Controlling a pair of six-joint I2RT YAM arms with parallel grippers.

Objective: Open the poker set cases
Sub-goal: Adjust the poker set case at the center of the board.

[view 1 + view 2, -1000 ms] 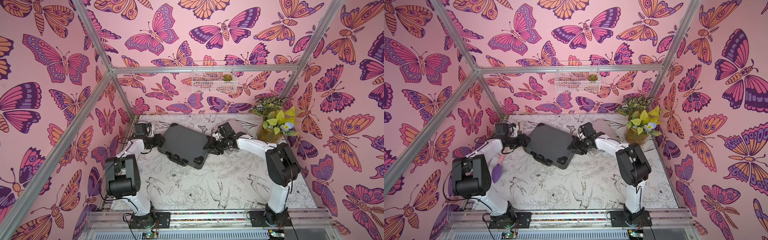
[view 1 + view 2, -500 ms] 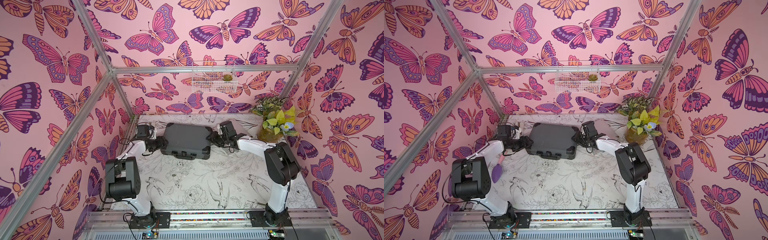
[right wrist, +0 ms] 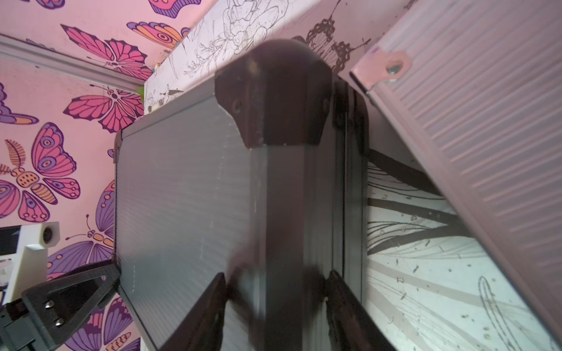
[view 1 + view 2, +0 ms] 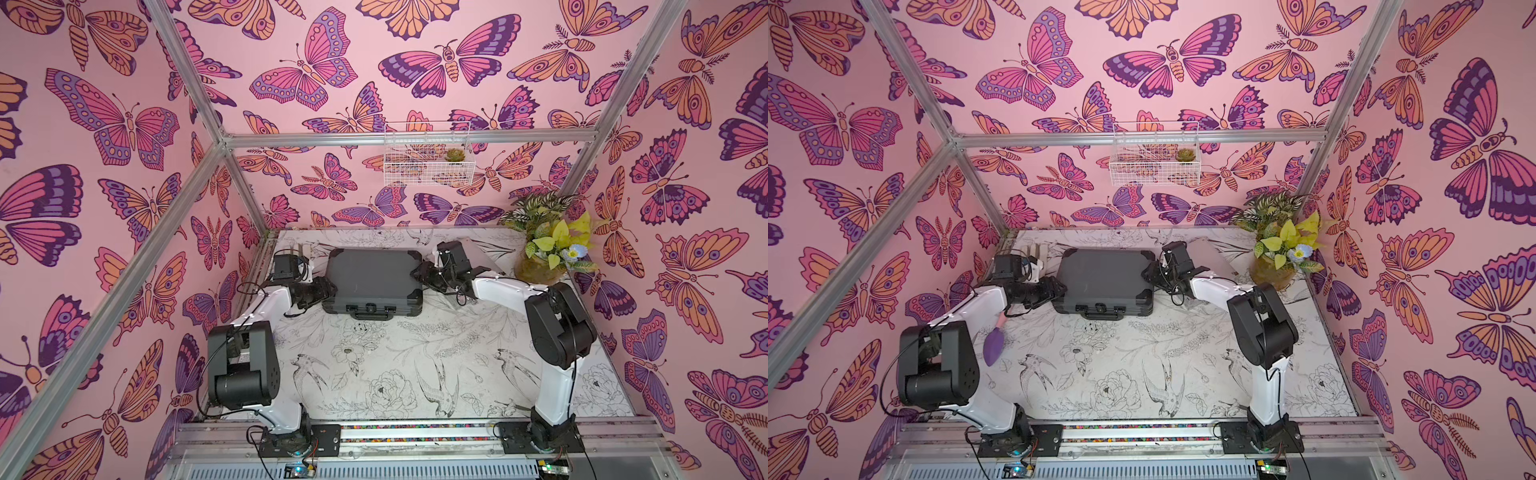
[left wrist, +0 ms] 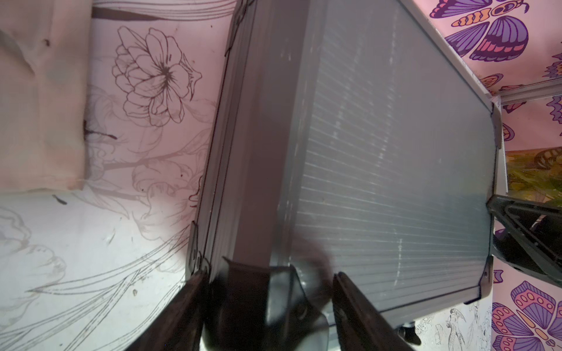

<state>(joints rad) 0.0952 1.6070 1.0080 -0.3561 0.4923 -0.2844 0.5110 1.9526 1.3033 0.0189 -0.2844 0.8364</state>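
**High stereo pair, two close wrist cameras**

In both top views the stereo head looks down from high at the front toward the back wall (image 4: 332,199), sharing the whole table (image 4: 374,374). Each wrist camera sits very near an opposite end of the dark grey case (image 5: 380,167), facing across its lid.
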